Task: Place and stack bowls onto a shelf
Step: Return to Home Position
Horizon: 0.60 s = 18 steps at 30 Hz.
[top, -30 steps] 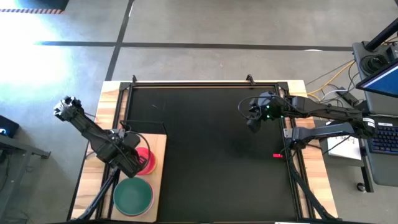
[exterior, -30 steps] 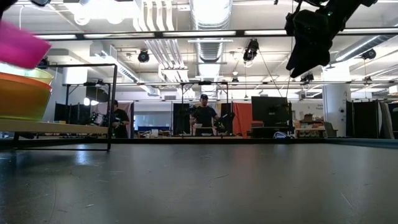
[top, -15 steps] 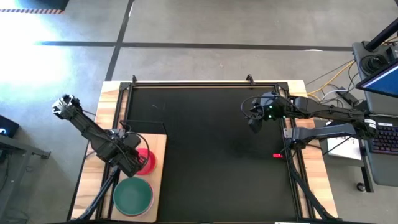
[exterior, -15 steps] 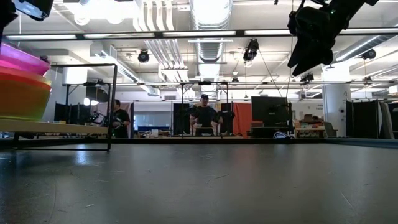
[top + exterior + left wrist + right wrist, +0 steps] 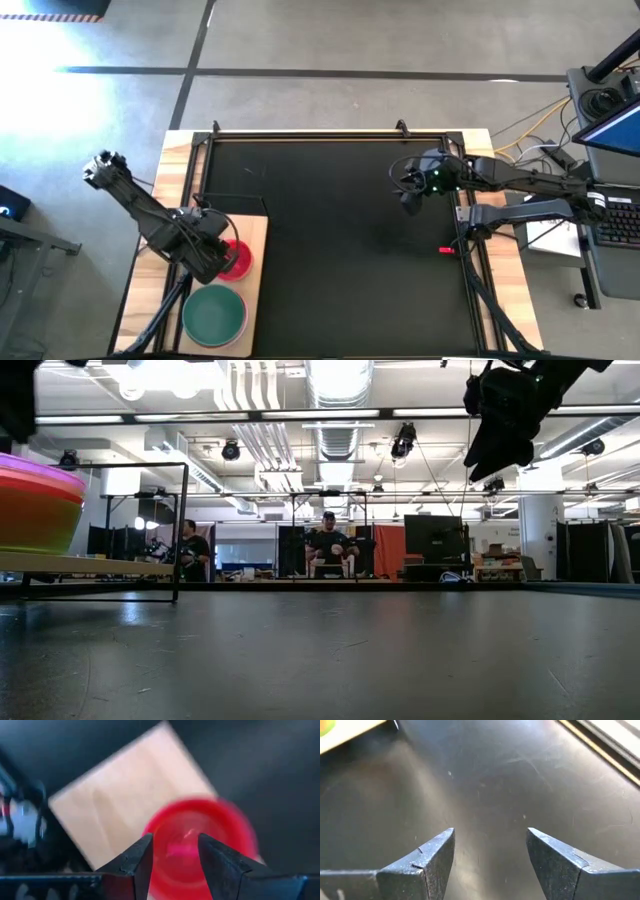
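On the light wooden shelf [image 5: 256, 232] at the table's near left stands a stack of bowls [image 5: 30, 510]. A magenta bowl [image 5: 210, 835] lies on top, level, nested in a yellow-orange one. A teal-green bowl [image 5: 213, 313] sits on the shelf nearer the front edge. My left gripper [image 5: 175, 851] hovers open just above the magenta bowl [image 5: 238, 258], and its arm hides part of the bowl from above. My right gripper [image 5: 490, 847] hangs open high over the black mat [image 5: 330, 250] at the far right, with nothing between its fingers.
A black metal frame [image 5: 330, 133] runs along the table's far edge and sides. The mat between the two arms is bare. A laptop and cables [image 5: 610, 150] lie off the table's right side. People stand in the room behind [image 5: 328, 545].
The magenta bowl, held tilted above the stack a second ago, has come down and now lies level on the yellow-orange bowl. My left gripper has drawn up slightly from it. My right gripper has shifted a little toward the table's right edge.
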Tool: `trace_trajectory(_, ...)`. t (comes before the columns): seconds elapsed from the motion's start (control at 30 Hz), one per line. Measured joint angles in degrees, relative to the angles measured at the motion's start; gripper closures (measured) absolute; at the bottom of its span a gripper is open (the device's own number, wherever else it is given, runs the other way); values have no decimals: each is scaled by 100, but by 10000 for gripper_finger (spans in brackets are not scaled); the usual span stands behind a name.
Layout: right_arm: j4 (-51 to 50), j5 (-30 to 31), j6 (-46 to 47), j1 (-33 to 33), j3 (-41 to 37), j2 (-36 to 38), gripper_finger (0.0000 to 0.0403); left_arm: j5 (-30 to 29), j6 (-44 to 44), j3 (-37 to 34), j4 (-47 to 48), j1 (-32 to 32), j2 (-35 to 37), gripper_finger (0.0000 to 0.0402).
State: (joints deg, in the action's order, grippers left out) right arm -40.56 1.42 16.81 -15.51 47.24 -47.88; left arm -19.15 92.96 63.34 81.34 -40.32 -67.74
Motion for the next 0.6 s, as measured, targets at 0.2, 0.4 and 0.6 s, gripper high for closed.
trace_trajectory(0.2, 970, 8, -39, 123, -798, 427, 170, -1341, -137, 249, 8, -176, 158, 262)
trace_trajectory(0.4, 2286, 2, 472, 400, -1995, 1113, 170, -2150, -172, 253, -257, -227, 223, 262)
trace_trajectory(0.6, 4426, 9, 907, 974, -3282, 1685, 170, -2678, -555, 253, -573, -227, 220, 262)
